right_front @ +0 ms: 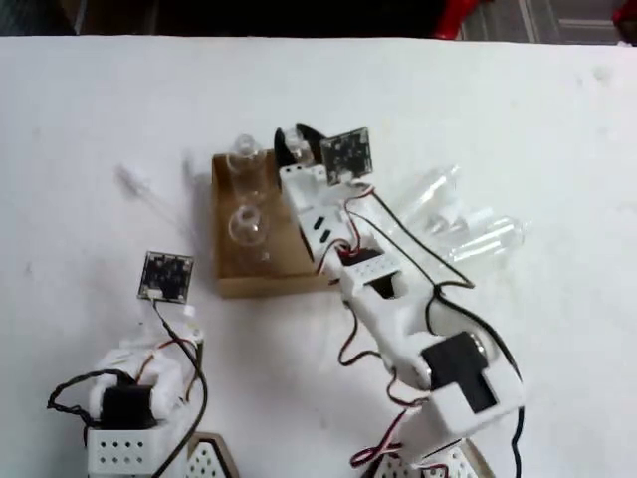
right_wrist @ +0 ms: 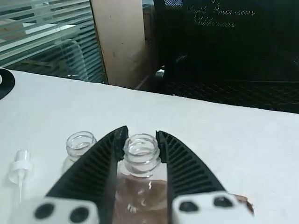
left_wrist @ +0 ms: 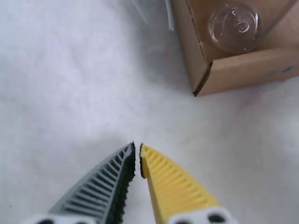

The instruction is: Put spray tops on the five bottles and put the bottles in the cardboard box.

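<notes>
Farthest left on the white table (right_front: 518, 100) lies a loose spray top (right_front: 137, 187), its thin tube stretched out on the surface, well apart from both of my arms.

My left gripper (left_wrist: 137, 150) hangs low over bare table near the front corner of the cardboard box (right_front: 261, 279). Its grey and yellow fingers are pressed tip to tip with nothing between them.

The box sits at the middle of the table. Two clear bottles stand upright inside it, one toward the front (right_front: 247, 227) and one toward the back (right_front: 244, 157). Both have open necks with no tops on.

My right arm stretches across the box's right side to its far right corner. There my right gripper (right_wrist: 141, 133) has its black fingers closed on the neck of a third bottle (right_wrist: 141, 156), upright and also without a top. Brown cardboard shows through the held bottle's glass, but I cannot tell whether its base rests inside the box. The back bottle stands just beside it.

To the right of my right arm, a cluster of clear bottles (right_front: 495, 239) lies tipped on the table, near one another and apart from the box.
</notes>
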### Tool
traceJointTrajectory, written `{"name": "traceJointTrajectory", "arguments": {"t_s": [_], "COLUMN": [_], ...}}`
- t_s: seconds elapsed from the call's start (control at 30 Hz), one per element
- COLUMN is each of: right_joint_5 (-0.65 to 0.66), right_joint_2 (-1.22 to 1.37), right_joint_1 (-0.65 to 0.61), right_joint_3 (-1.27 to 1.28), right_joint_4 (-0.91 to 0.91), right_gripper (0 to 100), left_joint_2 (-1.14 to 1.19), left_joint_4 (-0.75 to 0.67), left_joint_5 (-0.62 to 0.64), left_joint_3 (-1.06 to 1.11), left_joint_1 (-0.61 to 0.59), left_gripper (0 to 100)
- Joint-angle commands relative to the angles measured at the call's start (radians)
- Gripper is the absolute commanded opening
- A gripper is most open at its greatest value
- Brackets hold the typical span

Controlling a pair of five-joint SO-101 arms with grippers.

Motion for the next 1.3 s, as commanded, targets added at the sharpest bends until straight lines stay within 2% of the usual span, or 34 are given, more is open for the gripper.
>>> {"name": "traceJointTrajectory", "arguments": {"t_s": [0.0,0.3,0.63,0.93,1.1,1.27], "right_joint_5": [-0.008,-0.008,-0.006,0.219,0.224,0.222], "right_joint_2": [0.028,0.097,0.091,0.088,0.088,0.088], "right_joint_1": [-0.022,-0.062,-0.035,-0.085,-0.088,-0.082], "right_joint_3": [-0.046,-0.095,-0.087,-0.009,0.055,0.080], "right_joint_4": [-0.085,-0.099,-0.099,-0.113,-0.240,-0.242], "right_gripper": [1.6,1.6,1.6,1.6,1.6,1.6], "left_joint_2": [-0.010,-0.010,-0.010,-0.010,-0.010,-0.010], "left_joint_4": [0.002,0.002,0.002,0.002,0.002,0.002], "left_joint_5": [0.014,0.014,0.014,0.014,0.014,0.014], "left_joint_3": [-0.003,-0.003,-0.003,-0.003,-0.003,-0.003], "left_joint_1": [-0.019,-0.019,-0.019,-0.019,-0.019,-0.019], "left_gripper": [2,2,2,2,2,2]}}
